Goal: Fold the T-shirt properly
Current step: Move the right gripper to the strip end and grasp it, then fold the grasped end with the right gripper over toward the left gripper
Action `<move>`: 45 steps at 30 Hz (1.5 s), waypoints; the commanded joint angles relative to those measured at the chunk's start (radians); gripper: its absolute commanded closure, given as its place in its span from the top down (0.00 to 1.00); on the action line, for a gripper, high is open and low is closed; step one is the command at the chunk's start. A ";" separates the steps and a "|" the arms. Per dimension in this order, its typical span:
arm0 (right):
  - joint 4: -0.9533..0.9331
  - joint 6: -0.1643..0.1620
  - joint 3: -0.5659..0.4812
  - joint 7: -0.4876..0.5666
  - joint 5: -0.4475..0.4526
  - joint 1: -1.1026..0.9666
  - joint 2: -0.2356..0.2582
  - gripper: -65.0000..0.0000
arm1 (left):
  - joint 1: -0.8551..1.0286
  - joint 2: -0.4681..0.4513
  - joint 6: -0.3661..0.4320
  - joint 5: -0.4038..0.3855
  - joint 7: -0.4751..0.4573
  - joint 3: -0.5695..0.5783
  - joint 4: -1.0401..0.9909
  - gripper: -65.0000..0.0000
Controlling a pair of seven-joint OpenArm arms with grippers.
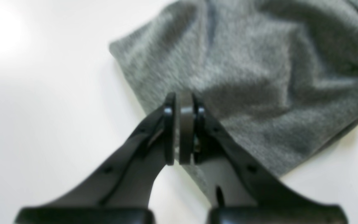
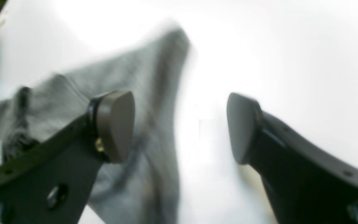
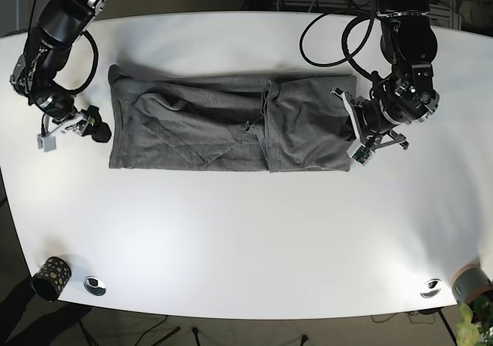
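T-shirt flat on table — left pincer closed, right pincer agape

We see the T-shirt spread lengthwise across the far half of the desk, nearer the far edge than the near one. Our left gripper sits at the shirt's right end, over its edge. Our right gripper sits just beside the shirt's left end, towards the desk's left edge. A cup stands at the near left corner, and another cup stands at the near right corner.
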 commanded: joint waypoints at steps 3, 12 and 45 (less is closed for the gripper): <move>0.020 0.011 -0.004 0.018 0.027 -0.022 0.018 0.68 | -0.015 -0.006 -0.001 -0.012 -0.019 -0.004 0.004 0.00; 0.061 0.011 -0.033 0.014 0.025 -0.067 -0.062 0.68 | -0.015 -0.006 -0.001 -0.012 -0.019 -0.004 -0.003 0.00; 0.445 0.011 -0.173 0.014 0.025 -0.096 -0.128 0.00 | -0.063 -0.005 -0.001 -0.010 -0.116 -0.002 -0.283 0.00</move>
